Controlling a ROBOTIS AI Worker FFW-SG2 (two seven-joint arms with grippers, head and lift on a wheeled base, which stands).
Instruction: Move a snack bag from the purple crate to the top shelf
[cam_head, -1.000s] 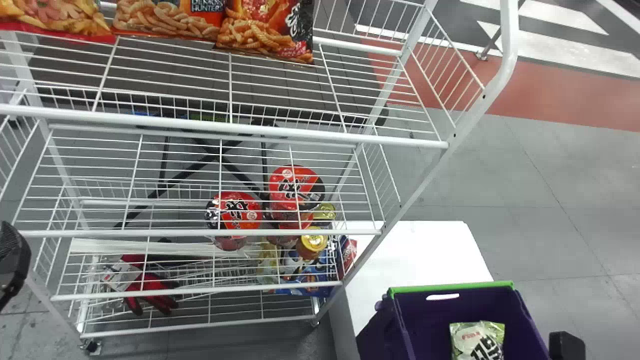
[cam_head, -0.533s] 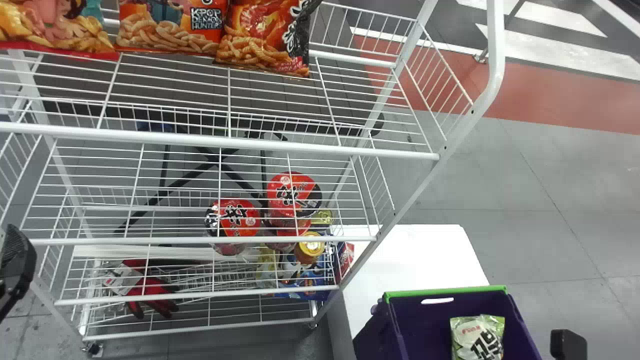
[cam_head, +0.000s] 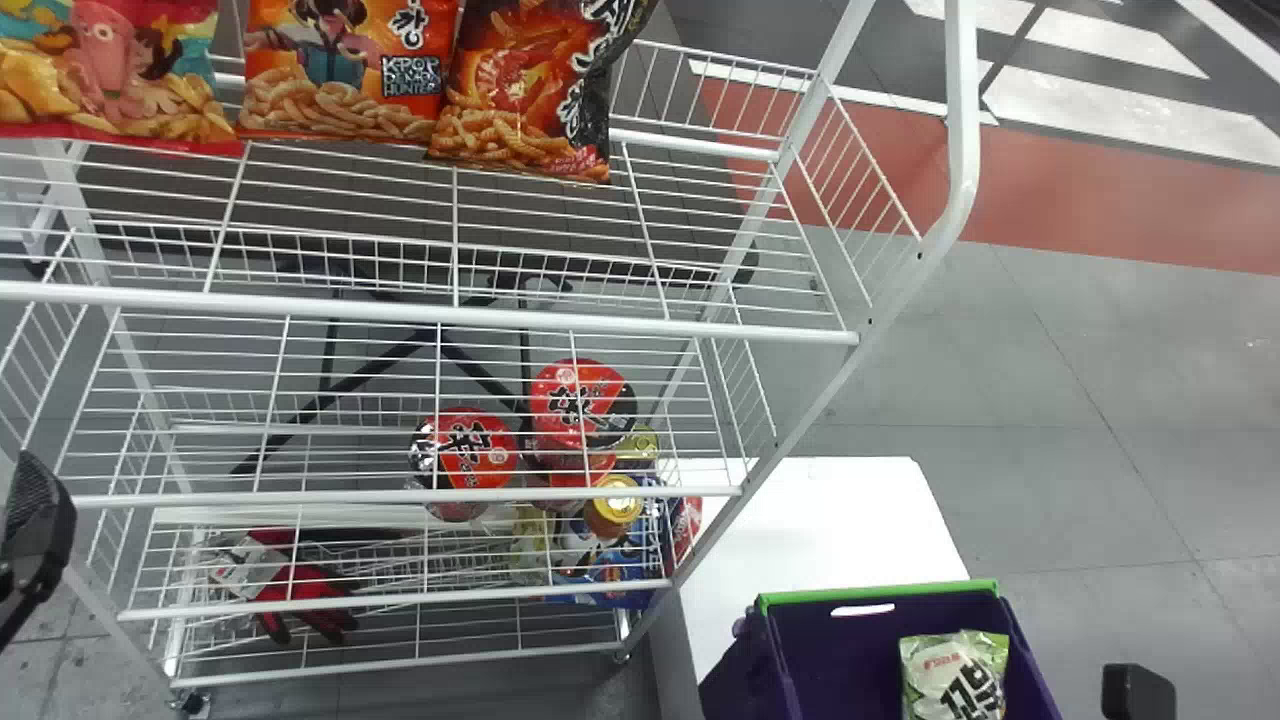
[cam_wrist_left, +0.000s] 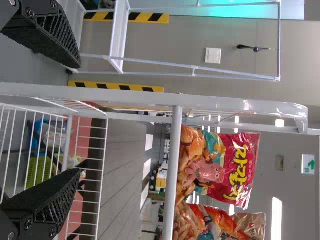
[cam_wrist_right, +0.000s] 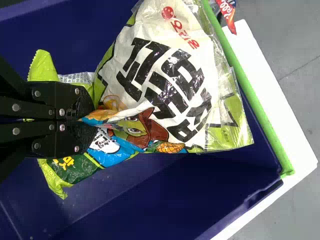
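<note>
White wire rack (cam_head: 430, 318) takes up the left and middle of the head view. White table (cam_head: 820, 520) just beside it on the right, purple crate (cam_head: 835, 640) with a green rim at the table's near end. Three snack bags in a row on the upper shelf: red one (cam_head: 110, 80), orange one (cam_head: 345, 75), black-and-red one (cam_head: 530, 90), with bare wire shelf to their right. Task's snack bag (cam_head: 955, 675), green and white, is in the crate. Right gripper (cam_head: 1137, 692) is at the crate; in the right wrist view its fingers are closed together, a crumpled fold of the snack bag pinched between the tips. More green wrapper lies under the fingers, maybe the same bag, maybe a second one. Left gripper (cam_head: 35, 545) is at the head view's left edge, by the rack; in the left wrist view its fingers stand wide apart with nothing between them. Lower in the rack: red-and-black gloves (cam_head: 305, 595) at left, red-lidded cups (cam_head: 465, 450) nearer the right, small gold-lidded container (cam_head: 615, 505) beside them.
</note>
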